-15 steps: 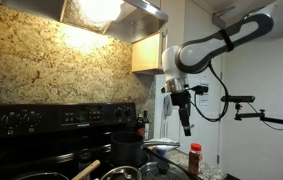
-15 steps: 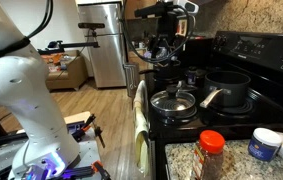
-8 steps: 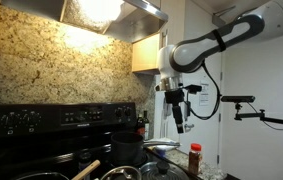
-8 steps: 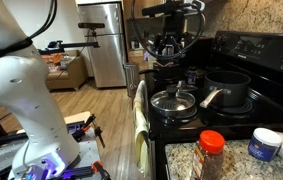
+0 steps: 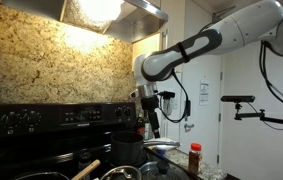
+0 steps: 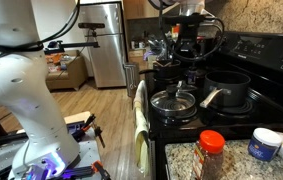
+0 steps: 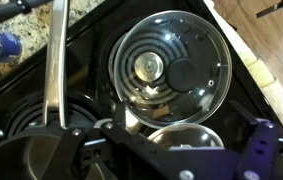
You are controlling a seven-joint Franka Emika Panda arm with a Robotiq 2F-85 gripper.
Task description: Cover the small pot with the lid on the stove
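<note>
A glass lid (image 7: 171, 68) with a round knob lies flat on a front burner of the black stove (image 7: 236, 70); the coil shows through it. It also shows in an exterior view (image 6: 173, 100). A small steel pot (image 7: 176, 140) stands just behind it, directly under my gripper (image 7: 176, 160), and also shows in an exterior view (image 6: 191, 77). My gripper is open and empty, fingers wide apart, and hovers above the stove in both exterior views (image 6: 186, 42) (image 5: 153, 125).
A large black pot (image 6: 227, 88) with a long handle (image 7: 53, 60) stands beside the small pot. A red-capped spice bottle (image 6: 212, 152) and a white tub (image 6: 264, 144) stand on the counter. A towel (image 6: 139, 120) hangs on the oven front.
The arm has swung over the stove, from beside the stove to above the pots, and come lower. The gripper stays open. Lid and pots have not moved.
</note>
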